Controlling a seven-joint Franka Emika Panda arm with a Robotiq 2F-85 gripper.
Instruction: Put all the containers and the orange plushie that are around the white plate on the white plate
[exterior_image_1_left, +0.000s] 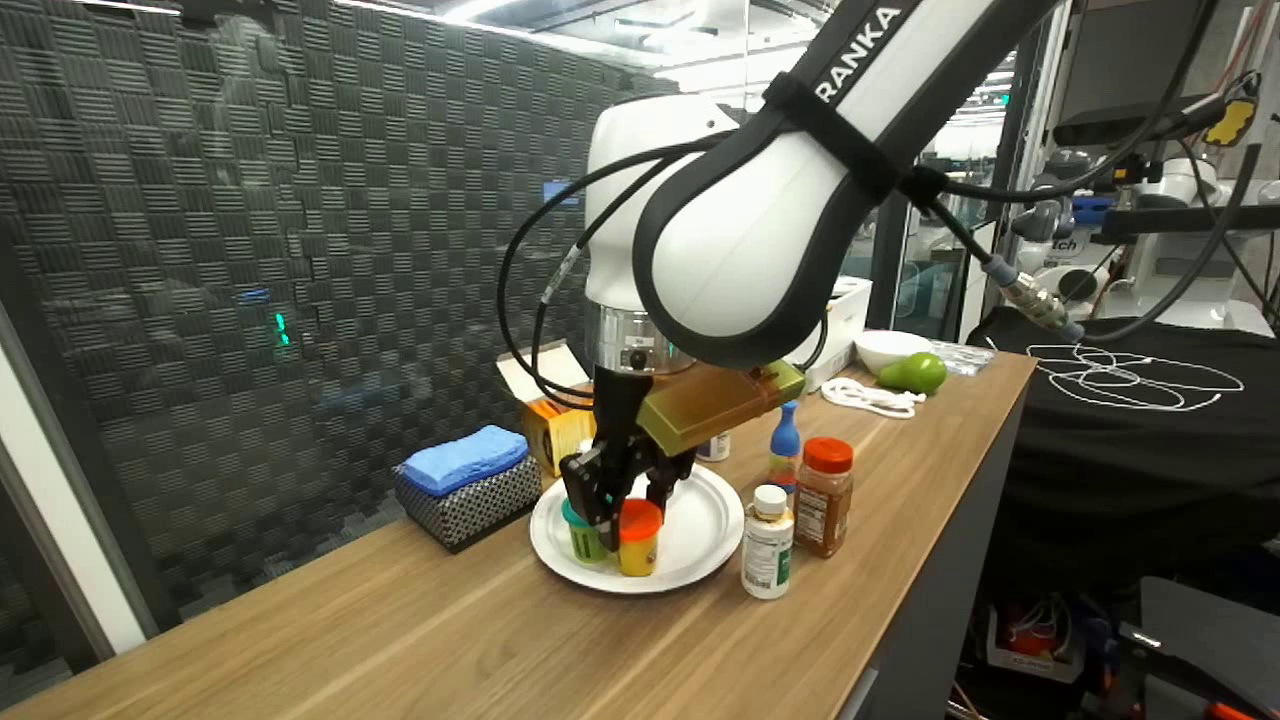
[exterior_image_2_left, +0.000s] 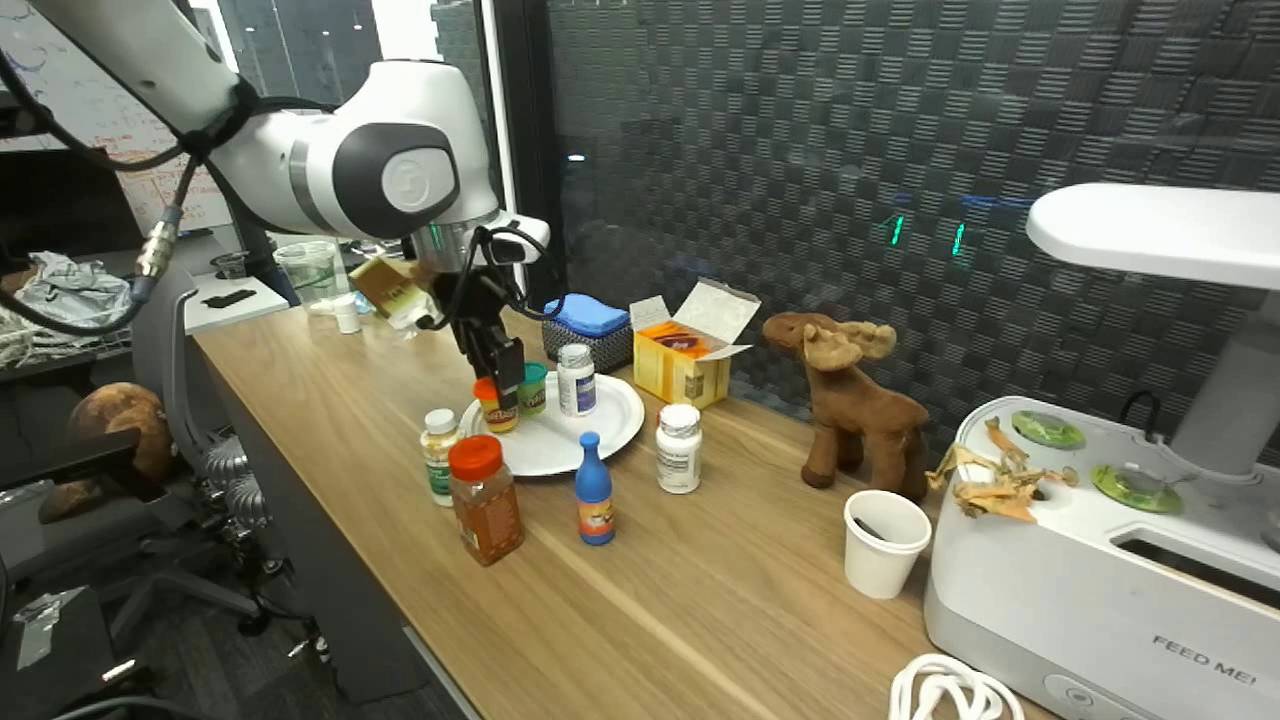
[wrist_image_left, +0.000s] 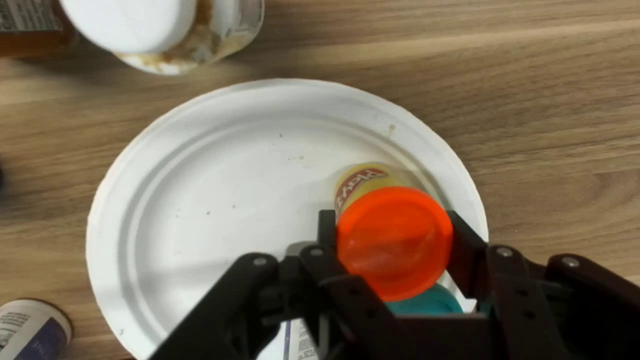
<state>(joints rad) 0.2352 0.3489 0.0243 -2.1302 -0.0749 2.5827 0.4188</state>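
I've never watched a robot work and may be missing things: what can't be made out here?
Wrist view: most of the green-lidded tub, behind the orange-lidded Play-Doh tub and the gripper.
Wrist view: the red-lidded jar, cut off by the top and left edges.
In an exterior view: fine print on that jar's label, too small.
In an exterior view: lower part of a dark item, hidden by the paper cup.
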